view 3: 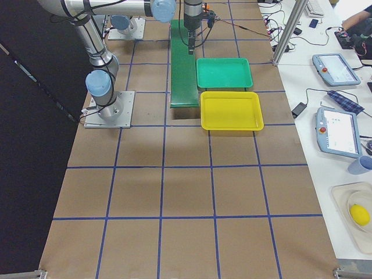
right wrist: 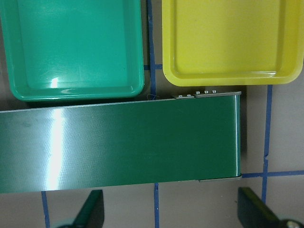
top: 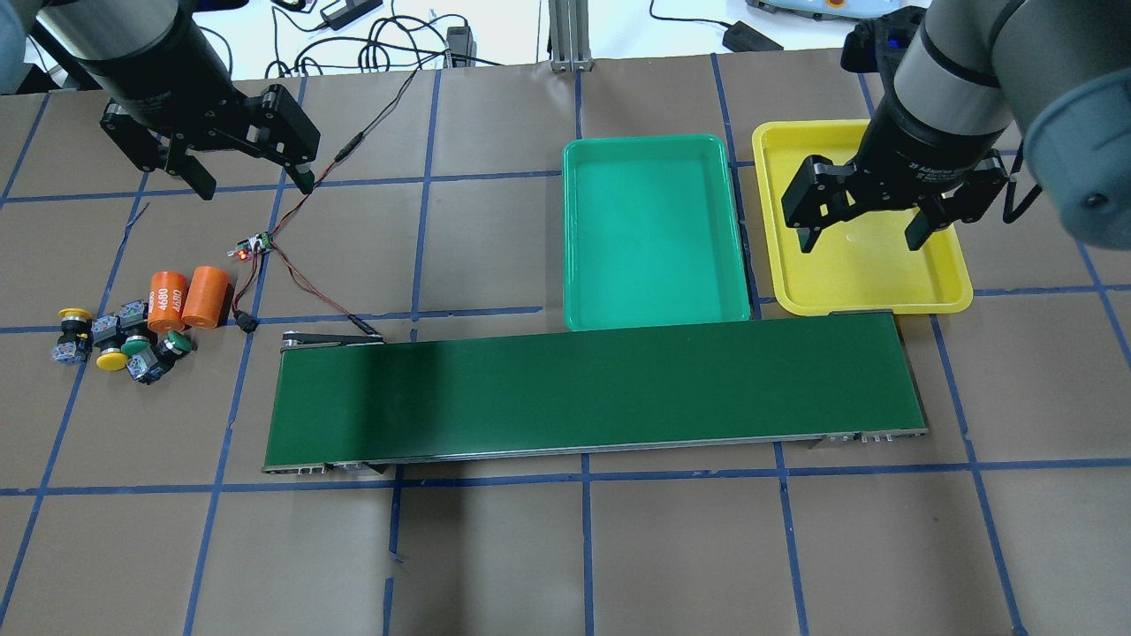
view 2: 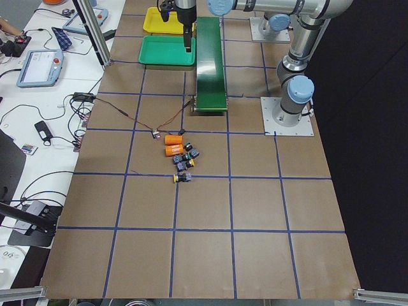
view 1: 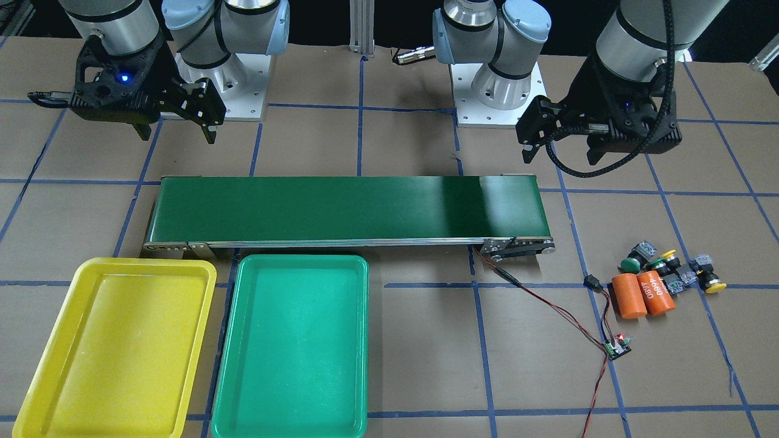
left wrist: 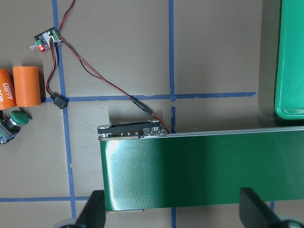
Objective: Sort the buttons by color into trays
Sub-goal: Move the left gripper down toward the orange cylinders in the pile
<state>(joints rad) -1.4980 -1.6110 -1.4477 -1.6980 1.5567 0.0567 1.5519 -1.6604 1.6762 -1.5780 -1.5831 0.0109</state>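
Observation:
Four buttons lie in a loose cluster (top: 124, 344) on the table at my far left: two with yellow caps (top: 110, 359) and two with green caps (top: 179, 341). They also show in the front view (view 1: 669, 267). One green button (left wrist: 18, 118) shows in the left wrist view. My left gripper (top: 252, 181) is open and empty, up in the air beyond the cluster. My right gripper (top: 861, 240) is open and empty above the belt near the yellow tray (top: 870, 274). The green tray (top: 649, 230) lies beside it. Both trays hold nothing.
A long dark-green conveyor belt (top: 592, 389) lies across the middle, in front of the trays. Two orange cylinders marked 4680 (top: 181, 299) lie next to the buttons. A small circuit board (top: 252, 247) with red-black wires runs to the belt's left end.

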